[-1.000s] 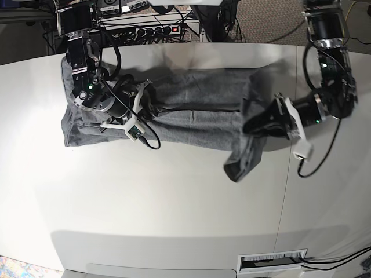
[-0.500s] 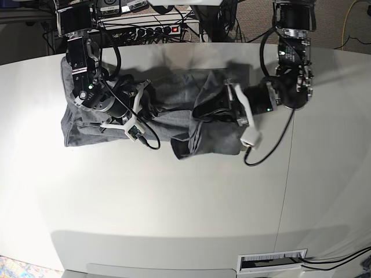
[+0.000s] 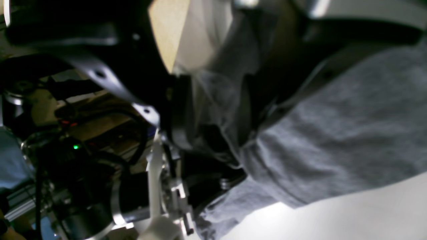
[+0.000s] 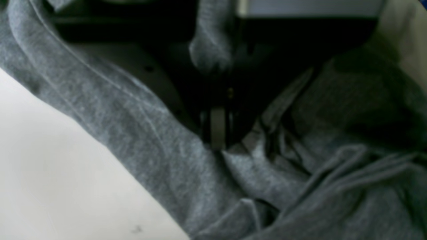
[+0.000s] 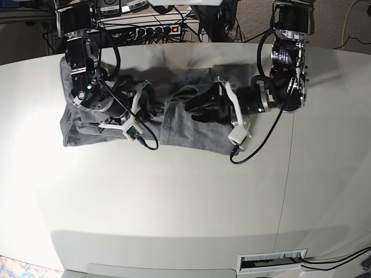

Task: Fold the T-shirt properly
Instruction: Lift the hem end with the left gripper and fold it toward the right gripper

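Note:
The grey T-shirt (image 5: 191,130) lies bunched across the far part of the white table (image 5: 174,202), its right end folded over toward the middle. My left gripper (image 5: 194,108) hovers well above that folded part, partly open. In the left wrist view, T-shirt (image 3: 333,133) cloth lies loose between the partly open fingers of the left gripper (image 3: 217,110). My right gripper (image 5: 148,107) sits on the shirt's left half. The right wrist view shows the right gripper (image 4: 217,133) shut on a pinch of the T-shirt (image 4: 133,126), with wrinkles running out from its tips.
A power strip and cables (image 5: 156,29) run behind the table's far edge. A seam (image 5: 286,174) crosses the table on the right. A slot with a label (image 5: 272,262) sits at the near edge. The left wrist cable (image 5: 240,152) loops onto the table beside the shirt.
My left arm swept left across the table, carrying the shirt's right end over the middle, then its jaws opened and the cloth dropped onto the shirt. The right arm stayed put.

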Controlling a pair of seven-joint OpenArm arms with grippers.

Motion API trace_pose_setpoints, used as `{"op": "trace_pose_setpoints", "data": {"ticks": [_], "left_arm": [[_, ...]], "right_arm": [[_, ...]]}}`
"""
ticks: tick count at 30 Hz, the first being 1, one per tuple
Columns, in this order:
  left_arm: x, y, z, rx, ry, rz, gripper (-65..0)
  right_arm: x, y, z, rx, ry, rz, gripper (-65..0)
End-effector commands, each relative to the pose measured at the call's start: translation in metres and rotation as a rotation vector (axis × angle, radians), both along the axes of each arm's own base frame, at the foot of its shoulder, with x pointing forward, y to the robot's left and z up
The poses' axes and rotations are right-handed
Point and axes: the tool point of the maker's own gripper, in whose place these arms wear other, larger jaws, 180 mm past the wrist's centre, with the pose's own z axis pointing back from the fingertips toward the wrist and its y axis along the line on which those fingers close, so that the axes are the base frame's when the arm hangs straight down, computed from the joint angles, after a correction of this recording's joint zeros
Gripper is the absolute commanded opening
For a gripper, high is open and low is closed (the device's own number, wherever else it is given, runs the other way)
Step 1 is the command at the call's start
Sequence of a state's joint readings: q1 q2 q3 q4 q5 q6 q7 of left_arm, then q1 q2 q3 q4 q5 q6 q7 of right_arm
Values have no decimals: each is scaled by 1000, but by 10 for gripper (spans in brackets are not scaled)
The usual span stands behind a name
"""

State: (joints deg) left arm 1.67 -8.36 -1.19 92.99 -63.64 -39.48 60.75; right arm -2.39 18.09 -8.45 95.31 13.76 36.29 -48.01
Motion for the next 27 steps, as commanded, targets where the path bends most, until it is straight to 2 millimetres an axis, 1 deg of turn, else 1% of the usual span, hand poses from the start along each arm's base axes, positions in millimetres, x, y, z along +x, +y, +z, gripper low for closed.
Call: {"op": "trace_pose_setpoints", "data": {"ticks": [1,3,5,7,10,13,18,21,24,27], "left_arm": [[10,1,19,-39,-56,8,-407],[14,3,18,-13,-70,8,-411],[19,8,14,39,-88,7,-444],[24,16,8,102,-106,9,-506],[29,20,-3,192,-121,11,-649],[28,22,-14,245,-116,15,-650],[30,21,-28,330,-152,14,-650],[25,11,-37,364,-165,-21,-650],[22,-1,-33,347,-192,-46,-650],[19,-5,-39,386,-202,-74,-650]], "right_arm": [[8,-10,10,-9,-30,-17,-650],[11,-16,13,1,-36,-42,-650],[13,-23,17,21,-35,-74,-650],[14,-28,21,61,-24,-107,-650],[17,-29,34,175,-25,-148,-650],[20,-21,46,282,-34,-157,-650],[19,-19,48,279,-28,-148,-650],[17,-15,57,270,-32,-126,-650],[14,-14,64,231,-35,-105,-650],[13,-24,68,195,-36,-123,-650]]}}
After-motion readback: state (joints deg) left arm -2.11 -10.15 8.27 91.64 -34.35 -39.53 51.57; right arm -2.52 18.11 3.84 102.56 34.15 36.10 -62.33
